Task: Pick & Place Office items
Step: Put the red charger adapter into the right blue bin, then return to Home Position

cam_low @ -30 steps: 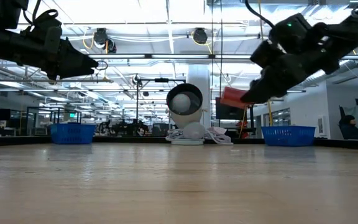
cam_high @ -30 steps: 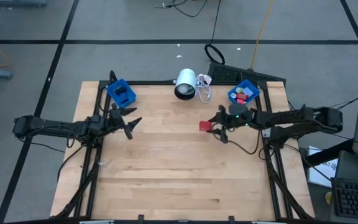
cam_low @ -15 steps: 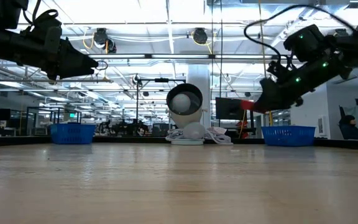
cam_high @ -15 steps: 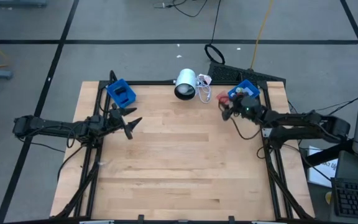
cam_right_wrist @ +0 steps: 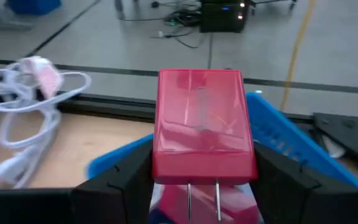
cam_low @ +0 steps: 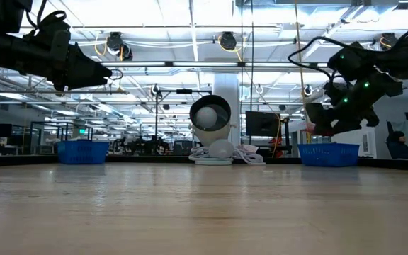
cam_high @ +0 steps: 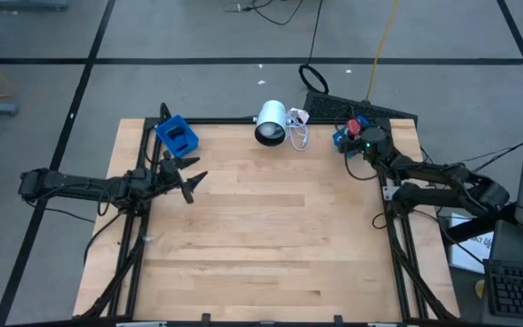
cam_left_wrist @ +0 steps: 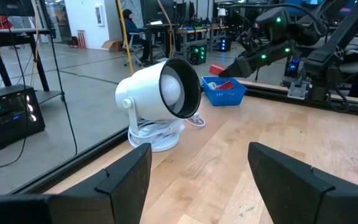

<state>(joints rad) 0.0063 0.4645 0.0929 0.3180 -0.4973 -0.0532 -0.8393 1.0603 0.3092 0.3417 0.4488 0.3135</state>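
— Starting on the left: how does that arm sit?
— It is stretched out level, well above the desk, across the left edge. The left pincer point(cam_high: 189, 179) hangs above the wood, near the left blue bin point(cam_high: 176, 135), with its fingers spread wide and nothing between them.
— And the right arm?
— It reaches toward the far right corner, with the right pincer point(cam_high: 350, 130) held above the right blue bin point(cam_left_wrist: 224, 91). Its fingers are clamped on both sides of a red block point(cam_right_wrist: 202, 127).
— What does that piece look like?
— It is a glossy red boxy body, like a plug adapter, with two thin metal prongs on one end. It sits between the fingers, over the bin's rim.
— Anything between the bins?
— A white lamp point(cam_high: 271, 123) on the far edge.
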